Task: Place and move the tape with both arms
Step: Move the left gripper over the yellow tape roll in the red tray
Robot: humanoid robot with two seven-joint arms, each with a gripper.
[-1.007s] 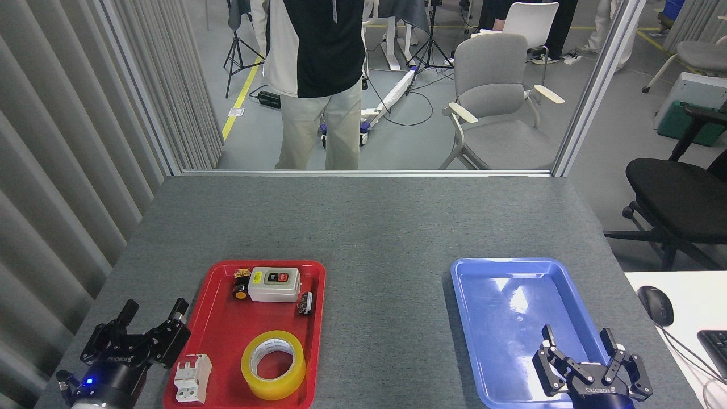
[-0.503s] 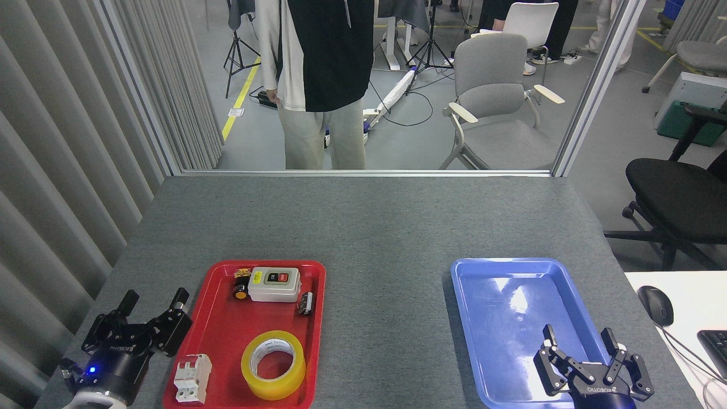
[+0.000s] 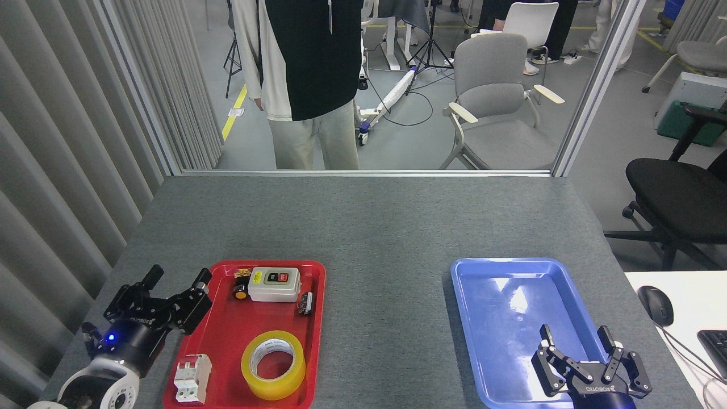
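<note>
Tape (image 3: 273, 364) lies flat in near part of red tray (image 3: 227, 335), core print unreadable. Left gripper (image 3: 177, 283) fingers spread, empty, at tray's left edge. Right gripper (image 3: 575, 337) spread, empty, over blue tray (image 3: 483, 318) near end; white lettering there appears mirrored.

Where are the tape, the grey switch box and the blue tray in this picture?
tape (image 3: 273, 382): head view, on its yellow outer band.
grey switch box (image 3: 274, 290): head view, on its grey front.
blue tray (image 3: 502, 267): head view, on its far rim.
</note>
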